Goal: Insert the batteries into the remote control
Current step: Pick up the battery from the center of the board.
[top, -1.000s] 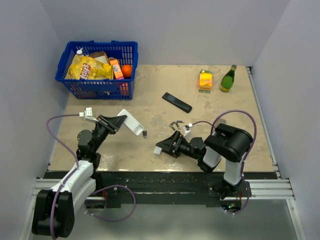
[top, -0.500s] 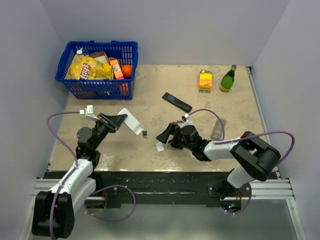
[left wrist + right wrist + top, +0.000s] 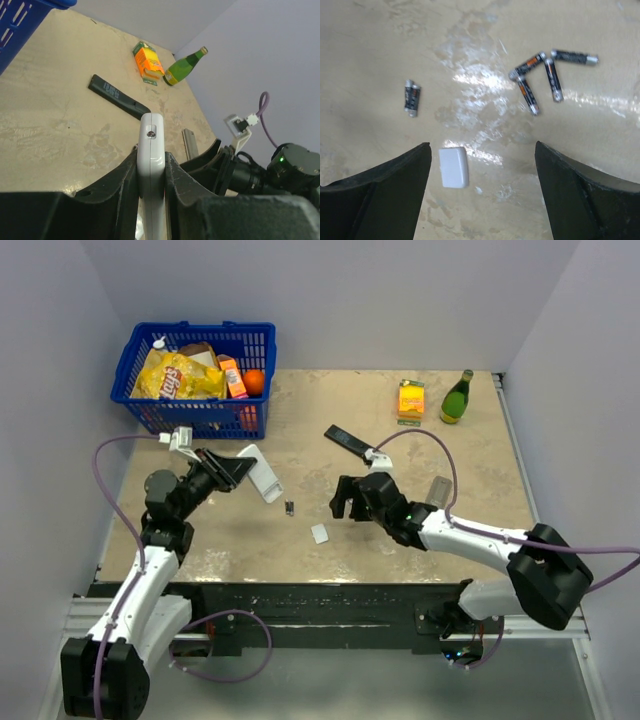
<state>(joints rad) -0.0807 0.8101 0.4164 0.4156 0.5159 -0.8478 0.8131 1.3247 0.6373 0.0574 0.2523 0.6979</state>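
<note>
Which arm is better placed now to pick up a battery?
Right, I think. The right gripper is open and faces the loose batteries. The left gripper is shut on the white remote, so it is busy.

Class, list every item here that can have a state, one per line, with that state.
left pincer, shut on the white remote
white remote, gripped by its front and back
right pincer, open and empty
four batteries, loose on the table, clustered
two batteries, loose, side by side
small white cover, loose on the table
black remote, lying flat, untouched
green bottle, standing upright
blue basket, holding groceries
</note>
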